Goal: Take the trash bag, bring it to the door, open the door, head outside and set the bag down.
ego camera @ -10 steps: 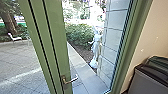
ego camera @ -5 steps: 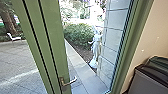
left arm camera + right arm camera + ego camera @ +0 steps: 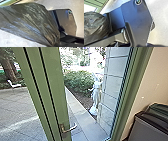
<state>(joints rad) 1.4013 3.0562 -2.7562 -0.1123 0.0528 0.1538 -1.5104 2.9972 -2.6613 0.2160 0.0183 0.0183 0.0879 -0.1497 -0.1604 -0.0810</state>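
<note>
While left gripper [image 3: 55,44] pinches shiny black plastic trash bag [image 3: 31,21] by gathered neck, presumably for carrying past green-framed door [image 3: 53,89], can't tell right gripper's state

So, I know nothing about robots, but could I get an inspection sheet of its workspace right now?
Surface: pale floor in the wrist views; paved yard beyond the door.
Job's things: dark trash bag, gathered to a narrow neck; green door ajar, metal handle on it.
Clutter: dark, bin-like box by the beige wall.
Grippers: can't tell open or shut; the bag's neck bunches near the left wrist camera, so the left arm probably carries it.
Cables: nothing seen.
Surroundings: white statue, shrubs, white chair.
</note>
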